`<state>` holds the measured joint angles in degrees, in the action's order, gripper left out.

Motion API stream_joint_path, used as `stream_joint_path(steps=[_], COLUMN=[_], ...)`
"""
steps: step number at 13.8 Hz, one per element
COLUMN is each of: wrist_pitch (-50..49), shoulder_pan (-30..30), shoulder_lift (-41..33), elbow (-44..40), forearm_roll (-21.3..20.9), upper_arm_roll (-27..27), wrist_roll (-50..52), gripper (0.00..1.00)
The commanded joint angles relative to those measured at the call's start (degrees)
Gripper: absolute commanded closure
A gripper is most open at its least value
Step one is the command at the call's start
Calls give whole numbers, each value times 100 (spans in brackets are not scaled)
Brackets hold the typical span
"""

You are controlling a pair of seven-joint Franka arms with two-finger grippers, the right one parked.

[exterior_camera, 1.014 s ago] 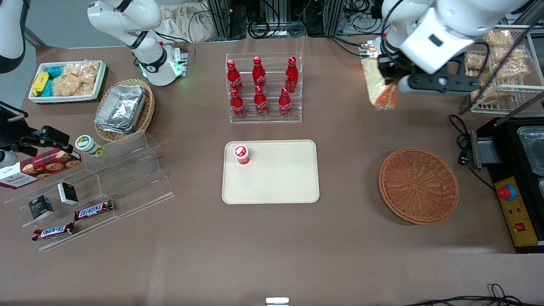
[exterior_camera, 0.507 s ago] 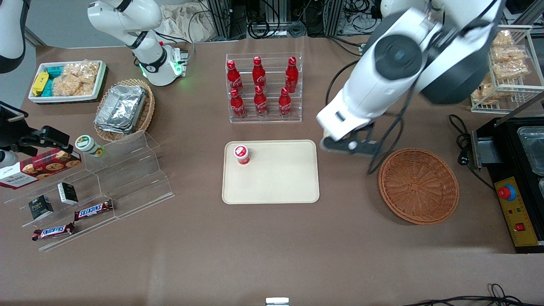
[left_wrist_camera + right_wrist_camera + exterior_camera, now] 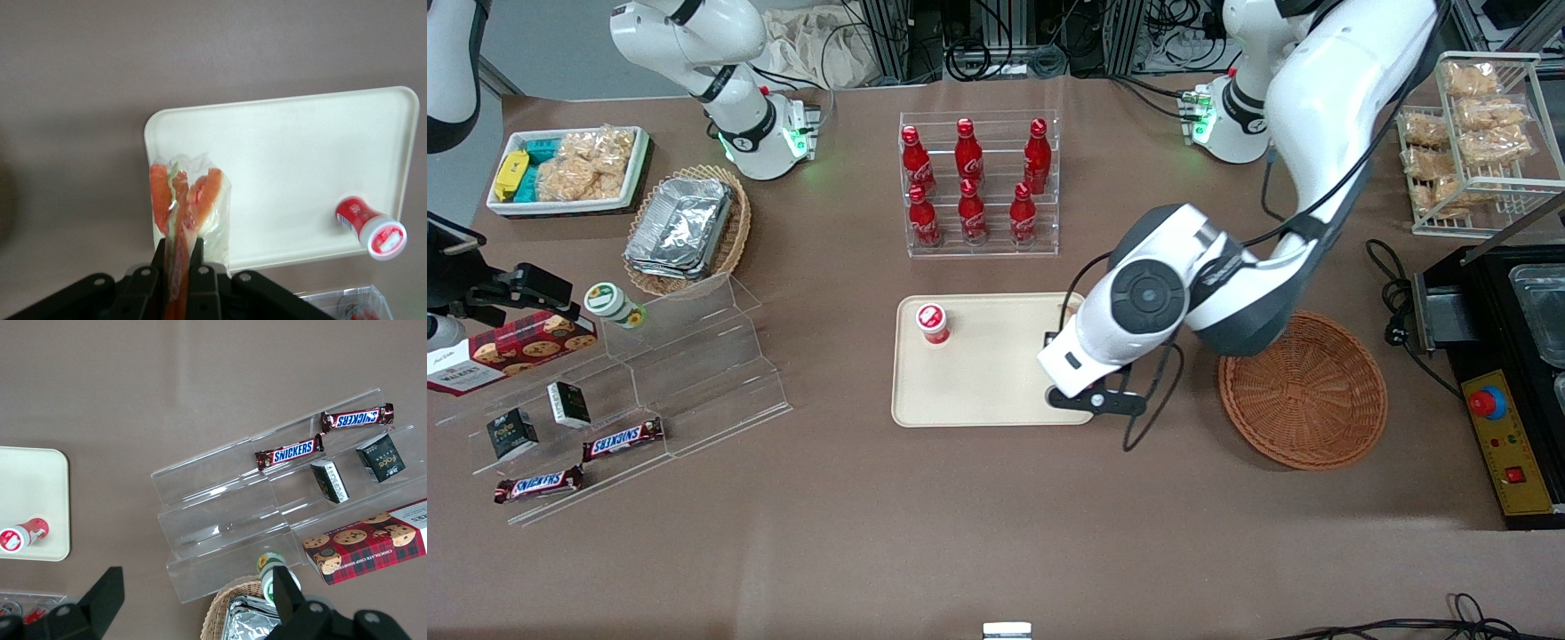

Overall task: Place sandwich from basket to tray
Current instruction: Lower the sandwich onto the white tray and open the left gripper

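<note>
My left gripper (image 3: 179,250) is shut on the sandwich (image 3: 190,200), a clear-wrapped wedge with orange and green filling showing at its edge. It hangs above the cream tray (image 3: 300,153), over the corner at the working arm's end. In the front view the arm's wrist covers that end of the tray (image 3: 996,373) and hides most of both gripper and sandwich. The reddish-brown basket (image 3: 1303,388) lies beside the tray toward the working arm's end, with nothing in it.
A small white-capped bottle (image 3: 933,323) stands on the tray at its other end. A rack of red bottles (image 3: 978,182) is farther from the camera than the tray. An acrylic step shelf (image 3: 649,382) and a foil-container basket (image 3: 685,227) lie toward the parked arm's end.
The left arm swung from high up near the wire snack rack down over the tray's end, carrying the sandwich with it. The basket stayed in place.
</note>
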<state>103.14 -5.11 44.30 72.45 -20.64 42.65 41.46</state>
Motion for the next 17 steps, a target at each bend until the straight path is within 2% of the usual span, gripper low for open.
stream_joint_path(steps=[1,4,8,9,10,11,17], wrist_pitch=[92,583,1059,1094,1086,1025,-450], shoulder_pan=[-542,-781,-886,-895,-878,-843,-852], shoulder_lift=[157,517,738,764,729,677,-122], elbow=[15,58,296,296,287,261,-503], forearm_roll=[-518,-635,-880,-881,-881,-863,-688], upper_arm_roll=[-300,-626,-784,-802,-802,-802,-670], wrist_roll=[756,1031,1074,1144,1136,1110,1207], gripper=[87,87,83,72,24,0,0])
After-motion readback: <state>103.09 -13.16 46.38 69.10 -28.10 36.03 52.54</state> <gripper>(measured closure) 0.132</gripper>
